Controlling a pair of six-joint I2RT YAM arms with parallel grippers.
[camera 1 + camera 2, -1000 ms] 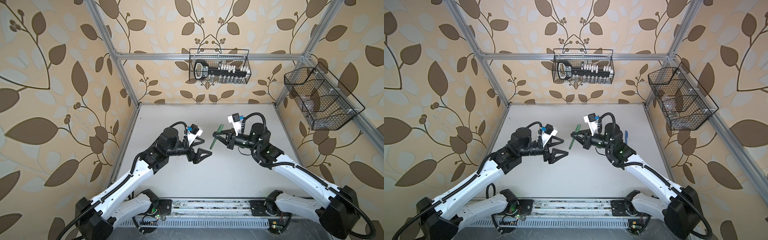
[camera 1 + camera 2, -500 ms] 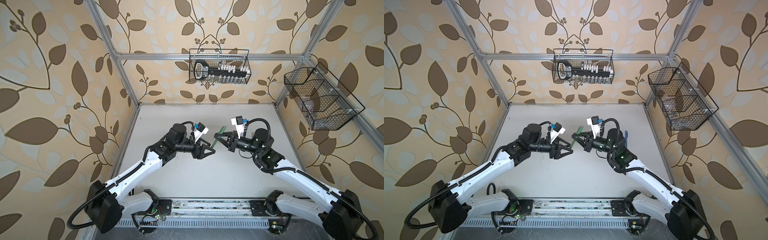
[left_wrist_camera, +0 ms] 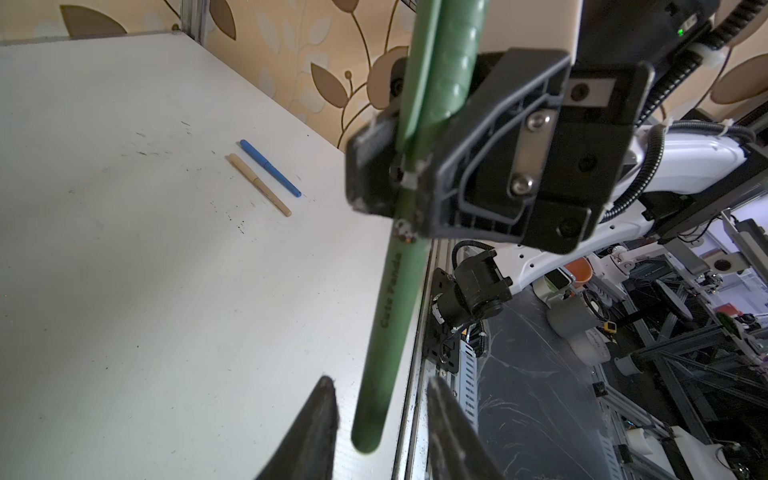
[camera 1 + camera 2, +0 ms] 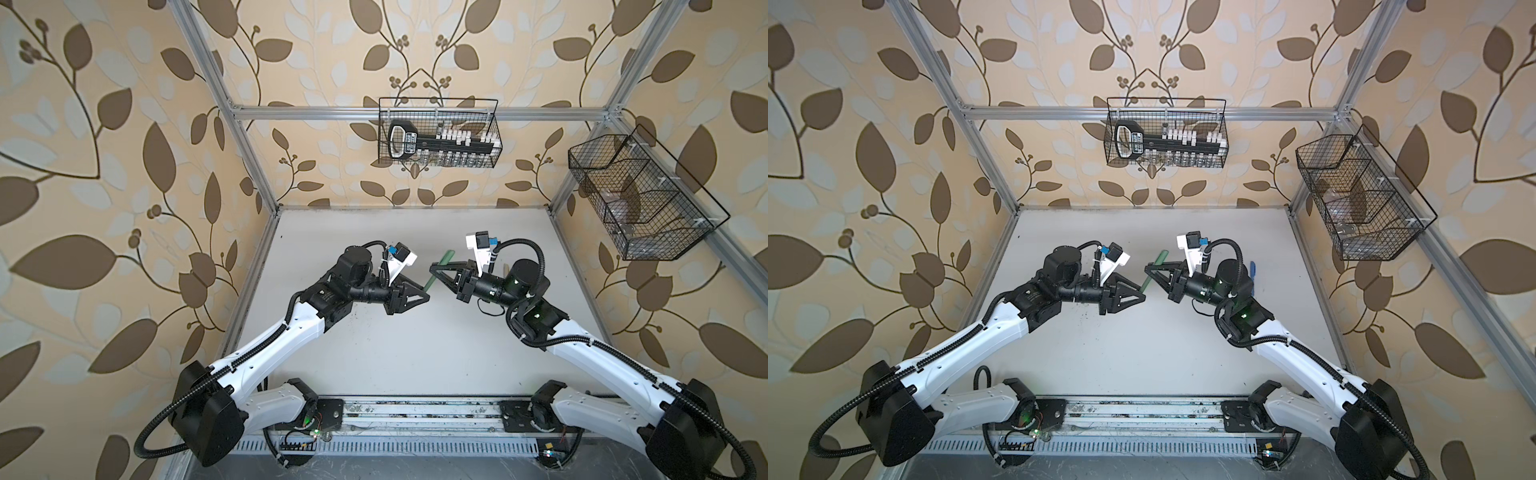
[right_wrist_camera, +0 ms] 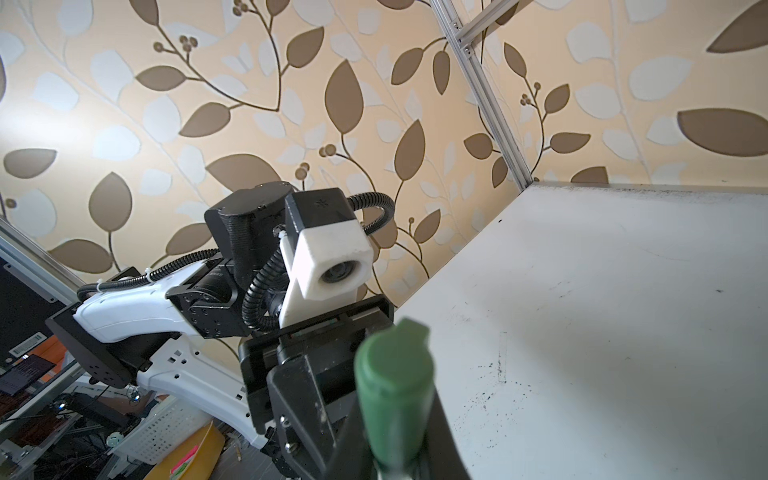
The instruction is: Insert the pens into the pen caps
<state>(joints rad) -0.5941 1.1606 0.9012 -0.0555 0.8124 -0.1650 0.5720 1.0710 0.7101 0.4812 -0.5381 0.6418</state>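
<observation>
Left wrist view: grips the green pen (image 3: 395,291) in the closed right gripper (image 3: 409,183) beside its cap (image 3: 455,62), its long axis crosswise to the left gripper (image 3: 380,386), spread either side of the bare end without touching, over bare table (image 3: 145,270), blue pen (image 3: 270,168) and tan pen (image 3: 258,185) well beyond.

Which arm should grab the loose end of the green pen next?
Probably left. The left gripper is open and flanks the free end of the green pen. The right gripper is busy, shut on that pen.
</observation>
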